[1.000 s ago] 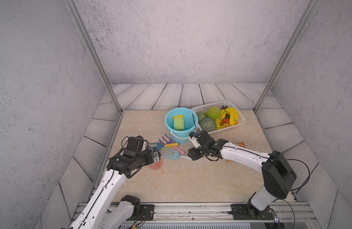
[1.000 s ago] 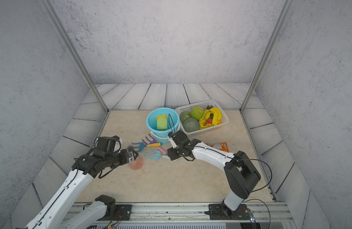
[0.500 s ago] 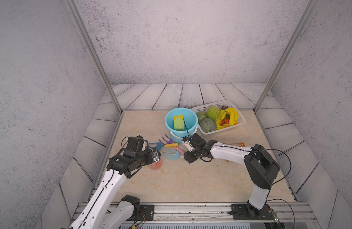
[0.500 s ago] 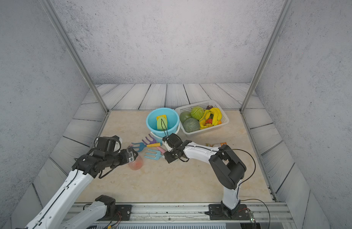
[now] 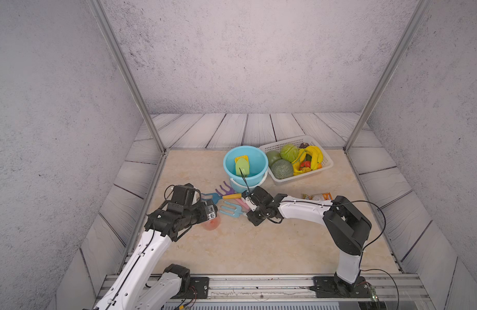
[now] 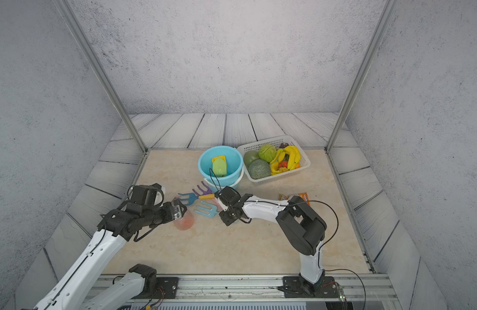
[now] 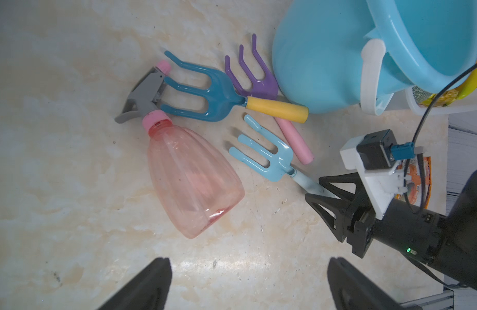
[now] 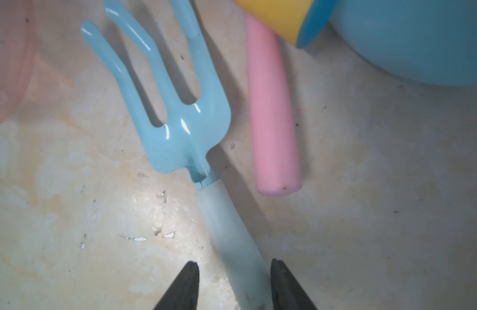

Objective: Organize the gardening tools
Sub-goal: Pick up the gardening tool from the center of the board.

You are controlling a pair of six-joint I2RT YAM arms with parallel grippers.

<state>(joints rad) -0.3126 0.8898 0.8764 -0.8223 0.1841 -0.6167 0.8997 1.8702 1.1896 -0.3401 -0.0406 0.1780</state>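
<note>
We find the right gripper (image 8: pixel 233 265) low over the table (image 5: pixel 258 241), its jaws partly open and set on either side of the pale handle of the light-blue fork (image 8: pixel 183 128). A sliver of table shows between one finger and the handle, so we see no firm pinch. The fork lies flat, tines pointing left, just near of the blue bucket (image 5: pixel 225 163). Beside it, on the far side, lies the purple rake (image 7: pixel 256 77) with its pink handle, and the yellow handle of the teal fork (image 7: pixel 210 99) rests across that pink handle. Both sit close against the bucket's near wall. The pink spray bottle (image 7: pixel 189 177) lies on its side at the left of the cluster, its grey trigger head against the teal fork's tines. The left gripper (image 7: pixel 249 261) hangs above the table just near of the bottle, jaws spread wide and holding nothing. Inside the bucket we make out the yellow trowel (image 5: pixel 243 157) and the green shovel (image 5: pixel 241 166) leaning together. To the right of the bucket stands the white basket (image 5: pixel 301 178) of produce, and an orange packet (image 5: pixel 319 196) lies flat nearer, right of the right arm's wrist.
</note>
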